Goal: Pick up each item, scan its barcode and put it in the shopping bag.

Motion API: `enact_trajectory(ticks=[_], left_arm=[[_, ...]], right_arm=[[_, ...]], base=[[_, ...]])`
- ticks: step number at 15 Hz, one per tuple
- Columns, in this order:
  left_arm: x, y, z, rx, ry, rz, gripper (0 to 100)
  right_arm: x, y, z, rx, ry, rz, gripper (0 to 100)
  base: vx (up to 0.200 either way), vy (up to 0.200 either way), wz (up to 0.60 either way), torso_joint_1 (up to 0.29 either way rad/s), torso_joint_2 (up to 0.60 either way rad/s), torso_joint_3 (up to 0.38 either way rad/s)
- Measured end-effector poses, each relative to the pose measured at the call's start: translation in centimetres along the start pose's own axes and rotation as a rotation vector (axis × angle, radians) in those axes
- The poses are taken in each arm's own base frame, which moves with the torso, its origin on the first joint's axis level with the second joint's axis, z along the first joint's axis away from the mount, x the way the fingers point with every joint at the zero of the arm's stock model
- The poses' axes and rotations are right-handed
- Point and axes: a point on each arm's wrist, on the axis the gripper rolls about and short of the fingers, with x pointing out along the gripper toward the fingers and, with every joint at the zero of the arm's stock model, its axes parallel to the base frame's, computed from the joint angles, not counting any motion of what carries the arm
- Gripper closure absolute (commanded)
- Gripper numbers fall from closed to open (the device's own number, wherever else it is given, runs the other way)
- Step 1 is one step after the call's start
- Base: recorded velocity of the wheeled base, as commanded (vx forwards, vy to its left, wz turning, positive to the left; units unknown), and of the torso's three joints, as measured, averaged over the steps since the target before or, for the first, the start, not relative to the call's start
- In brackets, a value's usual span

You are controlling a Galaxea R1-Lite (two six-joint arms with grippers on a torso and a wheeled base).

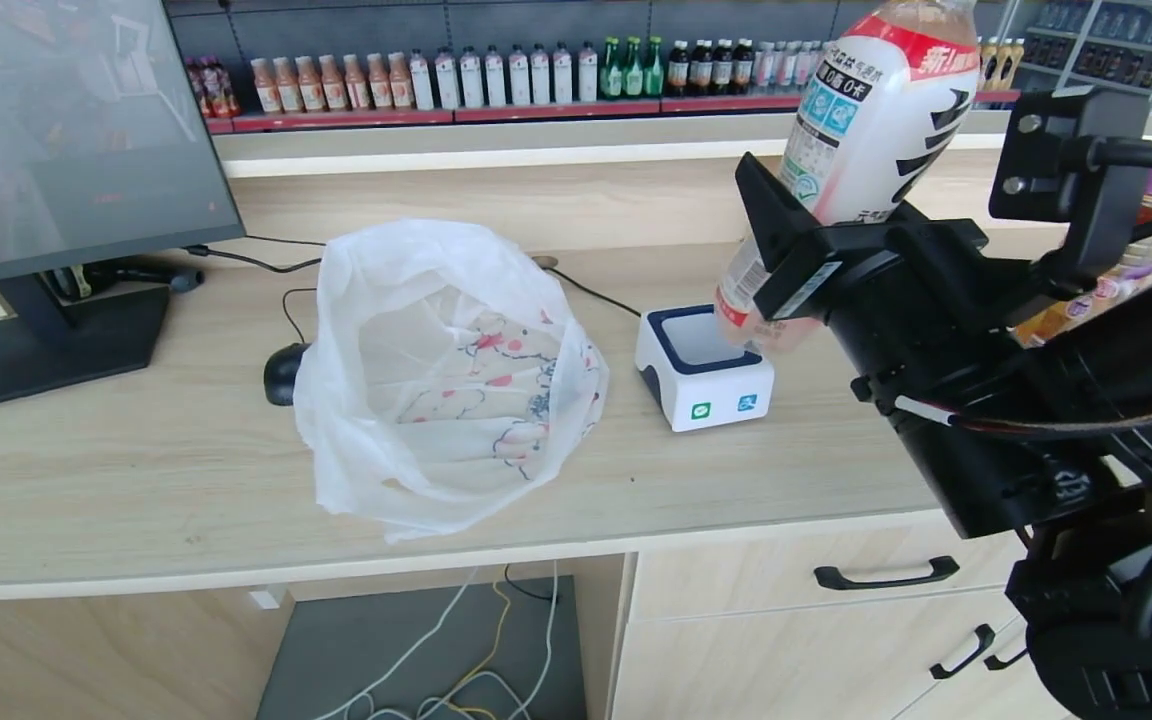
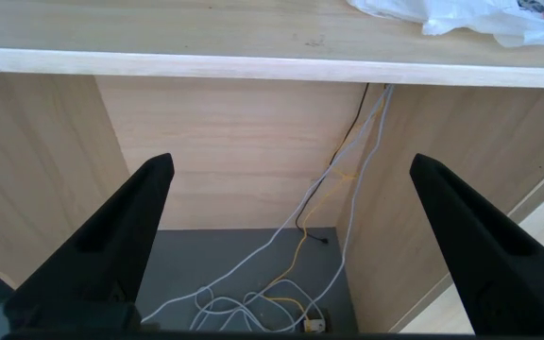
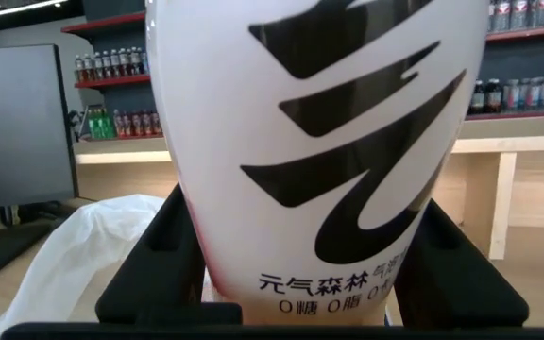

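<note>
A pale wooden counter point(image 1: 136, 470) runs across the middle of the head view, and behind it, along the top of the frame, a dark shelf point(image 1: 456, 85) carries a long row of drink bottles. A monitor point(image 1: 76, 130) fills the upper left, with a black mouse point(image 1: 284, 372) on the counter below and to its right. Just beside the mouse, at the centre of the frame, the white plastic shopping bag point(image 1: 446, 370) stands with its mouth open. Right of it, close but apart, sits the small white scanner point(image 1: 704, 368) with its dark window facing up. In the lower right are drawers point(image 1: 886, 575) with black handles. The right gripper point(image 1: 841, 225), in the upper right of the frame, is clamped around a large white bottle point(image 1: 871, 110) with bold black markings. The bottle is tilted, its lower end right over the scanner window; whether they touch cannot be told. Another bottle point(image 1: 1131, 260) with a purple cap shows at the right edge, behind the arm. The left gripper point(image 2: 291, 165) hangs below the counter's front edge with its fingers spread wide, holding nothing, above loose cables point(image 2: 300, 274) on the floor
</note>
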Motion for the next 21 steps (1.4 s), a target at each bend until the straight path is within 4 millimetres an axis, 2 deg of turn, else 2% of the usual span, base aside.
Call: enact_trajectory(ticks=[4, 8, 13, 15, 18, 21], left_arm=[[0.0, 0.0, 0.0, 0.000, 0.000, 0.000, 0], [0.0, 0.0, 0.0, 0.000, 0.000, 0.000, 0], [0.0, 0.0, 0.0, 0.000, 0.000, 0.000, 0], [0.0, 0.0, 0.0, 0.000, 0.000, 0.000, 0], [0.0, 0.0, 0.0, 0.000, 0.000, 0.000, 0], [0.0, 0.0, 0.0, 0.000, 0.000, 0.000, 0]], right_arm=[[-0.4, -0.2, -0.5, -0.055, 0.026, 0.001, 100], [-0.2, -0.2, -2.0, -0.188, 0.109, 0.016, 100], [2.4, -0.2, -2.7, -0.356, 0.072, -0.005, 100], [3.4, -1.5, -3.0, -0.468, 0.055, -0.024, 100], [4.7, -2.9, -2.9, -0.555, 0.001, 0.062, 100], [5.3, -4.8, -3.6, -0.674, -0.026, 0.236, 100]], base=[[0.000, 0.000, 0.00, 0.000, 0.00, 0.000], [0.000, 0.000, 0.00, 0.000, 0.00, 0.000], [0.000, 0.000, 0.00, 0.000, 0.00, 0.000], [0.000, 0.000, 0.00, 0.000, 0.00, 0.000], [0.000, 0.000, 0.00, 0.000, 0.00, 0.000], [0.000, 0.000, 0.00, 0.000, 0.00, 0.000]])
